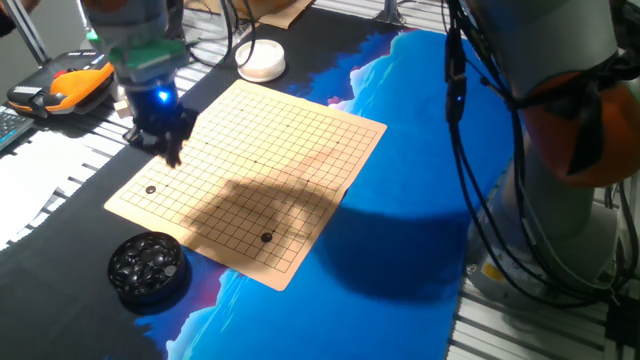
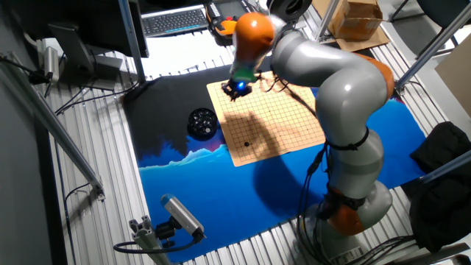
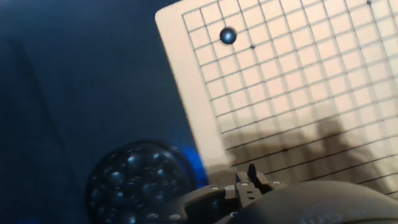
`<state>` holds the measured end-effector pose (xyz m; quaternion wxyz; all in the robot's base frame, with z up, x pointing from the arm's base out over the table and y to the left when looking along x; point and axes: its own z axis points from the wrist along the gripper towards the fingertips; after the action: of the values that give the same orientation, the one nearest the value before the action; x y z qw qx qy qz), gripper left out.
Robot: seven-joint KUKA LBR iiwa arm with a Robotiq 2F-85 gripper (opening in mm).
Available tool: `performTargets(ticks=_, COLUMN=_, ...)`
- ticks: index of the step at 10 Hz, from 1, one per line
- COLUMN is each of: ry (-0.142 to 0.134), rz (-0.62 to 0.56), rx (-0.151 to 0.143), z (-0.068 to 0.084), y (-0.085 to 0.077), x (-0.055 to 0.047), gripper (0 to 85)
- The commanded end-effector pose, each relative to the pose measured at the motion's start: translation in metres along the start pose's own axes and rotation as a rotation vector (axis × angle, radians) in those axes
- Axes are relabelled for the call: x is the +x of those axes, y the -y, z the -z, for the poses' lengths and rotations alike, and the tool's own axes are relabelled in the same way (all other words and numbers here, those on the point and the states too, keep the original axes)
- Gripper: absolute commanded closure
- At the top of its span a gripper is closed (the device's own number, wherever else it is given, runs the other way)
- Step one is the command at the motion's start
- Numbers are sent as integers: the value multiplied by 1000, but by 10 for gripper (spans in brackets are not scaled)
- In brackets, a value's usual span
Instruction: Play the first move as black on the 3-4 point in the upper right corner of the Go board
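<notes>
A: Far left?
B: Bowl of black stones (image 1: pixel 148 266) on the dark mat, just off the Go board's (image 1: pixel 300 150) corner.
A: The black stone (image 1: pixel 151 190)?
B: On the board, near the corner by the bowl, approx 3rd/4th lines in; hand view shows it on a crossing (image 3: pixel 227 35). A 2nd dark dot (image 1: pixel 266 237) sits near the front edge, can't tell if stone or mark.
A: Gripper (image 1: pixel 168 143)?
B: Above the board's left edge, apart from the stone. Fingers nearly closed; holding anything or not, can't tell.
</notes>
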<state>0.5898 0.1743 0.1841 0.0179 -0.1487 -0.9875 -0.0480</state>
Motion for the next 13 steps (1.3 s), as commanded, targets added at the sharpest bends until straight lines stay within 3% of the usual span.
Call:
performTargets(ticks=1, ry=1, rz=8, rx=4, z=11, y=80, x=-25, gripper=850)
performTargets(ticks=5, ry=20, rz=-55, rx=8, z=12, y=80, x=-26, gripper=850)
performTargets(ticks=7, ry=33, rz=-112, rx=29, z=12, y=80, x=-26, gripper=850)
performTargets(ticks=13, ry=23, rz=-220, rx=3, z=12, y=80, x=-26, gripper=850)
